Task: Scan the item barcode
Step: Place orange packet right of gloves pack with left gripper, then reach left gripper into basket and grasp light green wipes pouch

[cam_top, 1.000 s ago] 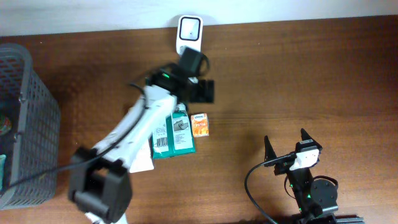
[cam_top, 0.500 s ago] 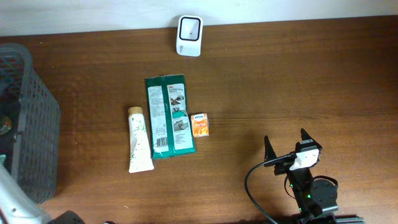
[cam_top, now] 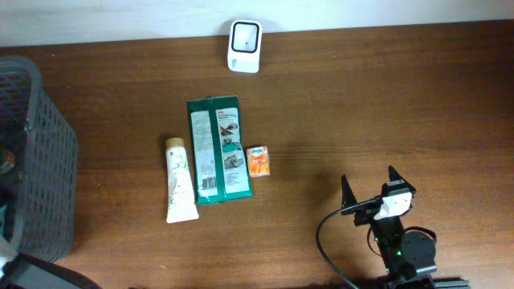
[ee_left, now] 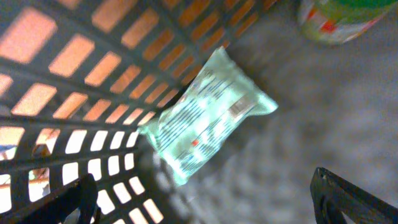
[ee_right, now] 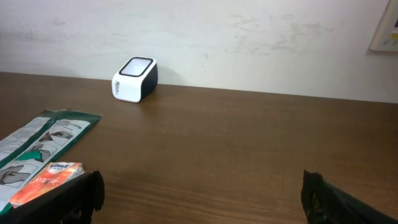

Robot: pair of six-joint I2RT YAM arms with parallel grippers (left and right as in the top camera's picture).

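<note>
My left gripper (ee_left: 205, 200) is open inside the grey basket (cam_top: 48, 152), its two dark fingertips wide apart at the bottom of the left wrist view. A pale green packet (ee_left: 205, 115) with a small barcode lies on the basket floor just beyond them, untouched. The white barcode scanner (cam_top: 244, 35) stands at the table's far edge. My right gripper (cam_top: 369, 189) rests open at the front right with nothing between its fingers, facing the scanner (ee_right: 134, 79).
A dark green flat pack (cam_top: 218, 149), a cream tube (cam_top: 179, 180) and a small orange box (cam_top: 258, 160) lie mid-table. A green and white container (ee_left: 339, 18) sits in the basket. The basket's lattice wall (ee_left: 81, 74) is close on the left gripper's left.
My left arm has swung from beside the scanner, over the green pack, to the far left and into the basket. The items on the table and the right arm have not moved.
</note>
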